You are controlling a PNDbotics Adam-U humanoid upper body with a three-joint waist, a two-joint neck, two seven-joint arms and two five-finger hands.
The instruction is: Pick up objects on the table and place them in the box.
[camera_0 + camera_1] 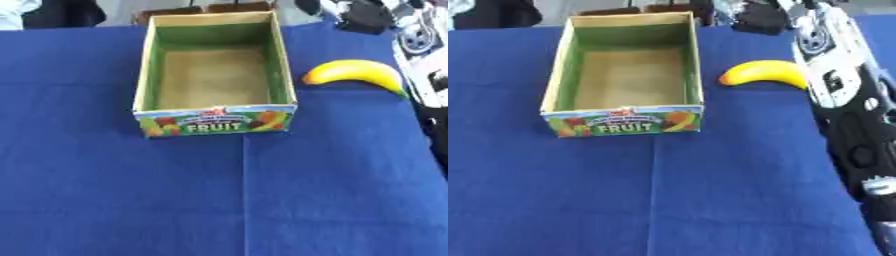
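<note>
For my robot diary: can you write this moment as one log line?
box: empty | banana: on table, right of box | right arm: beside banana | right hand: partly in view

Banana point(761, 73) lies right of the open box point(560, 75), beside the robot's right arm point(846, 110).

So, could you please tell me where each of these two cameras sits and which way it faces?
Left eye view: in the robot's head, looking down at the blue table, the open box and the banana; only a sliver of the right arm shows at the right edge.
Right eye view: beside it, facing the same way; the right arm fills the right side and covers the banana's far end.
Both share the table, the empty box and the banana lying to its right; both show part of the right hand.
</note>
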